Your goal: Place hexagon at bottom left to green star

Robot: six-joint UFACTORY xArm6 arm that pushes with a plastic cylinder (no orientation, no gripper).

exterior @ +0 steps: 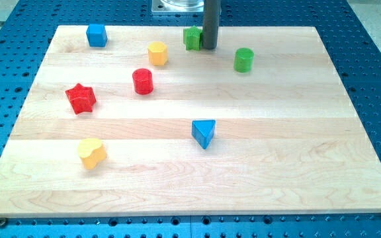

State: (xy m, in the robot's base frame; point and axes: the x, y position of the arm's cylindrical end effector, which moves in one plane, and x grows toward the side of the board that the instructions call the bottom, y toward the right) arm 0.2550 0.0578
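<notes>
The yellow hexagon (157, 53) lies near the view's top, left of centre. The green star (192, 38) lies up and to the right of it, close to the board's top edge. My tip (209, 46) stands right against the star's right side; the dark rod rises from there out of the view's top. The hexagon sits down-left of the star with a small gap between them.
A wooden board (276, 165) lies on a blue perforated table. On it are a blue cube (96, 35) at top left, a red cylinder (143, 81), a red star (81, 98), a yellow heart (92, 153), a blue triangle (204, 133) and a green cylinder (244, 59).
</notes>
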